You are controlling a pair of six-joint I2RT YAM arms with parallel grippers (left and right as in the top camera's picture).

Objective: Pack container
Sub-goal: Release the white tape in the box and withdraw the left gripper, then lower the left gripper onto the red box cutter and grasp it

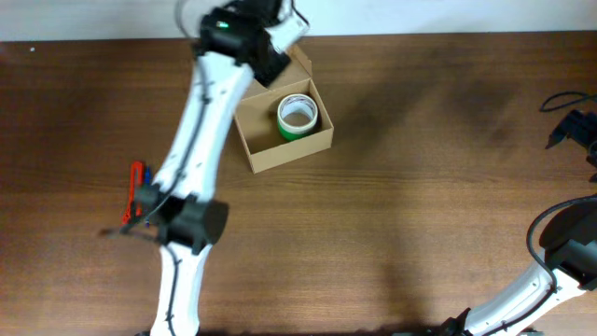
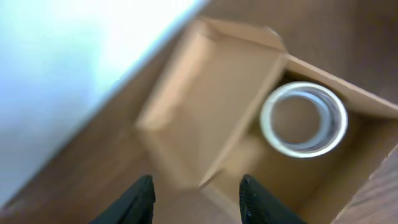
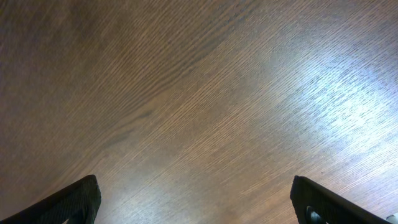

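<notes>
Near the far edge of the wooden table (image 1: 420, 205): the container (image 1: 289, 151), a tan cardboard box, open on top, flap lid (image 2: 205, 93) folded back toward the far side. Inside, toward the right side: a green tape roll (image 1: 298, 117), lying flat, white on top, hollow core up. Rest of the box floor bare cardboard.

Above the flap, at the far-left corner of the box: the left gripper (image 2: 196, 202), black fingers (image 2: 140, 199) parted roughly halfway, clamped on nothing. Contact with the cardboard impossible to judge from the blurred wrist view.

Across the left half of the table: the left arm (image 1: 201, 121), white links, hiding part of a small red object and a blue one (image 1: 137, 182) beside its elbow; too covered to name.

At the right edge, well apart from the box: a black cable (image 1: 562, 98). Lower right: the right arm (image 1: 550, 271). Right gripper (image 3: 199, 205) spread wide over bare wood, holding nothing.
</notes>
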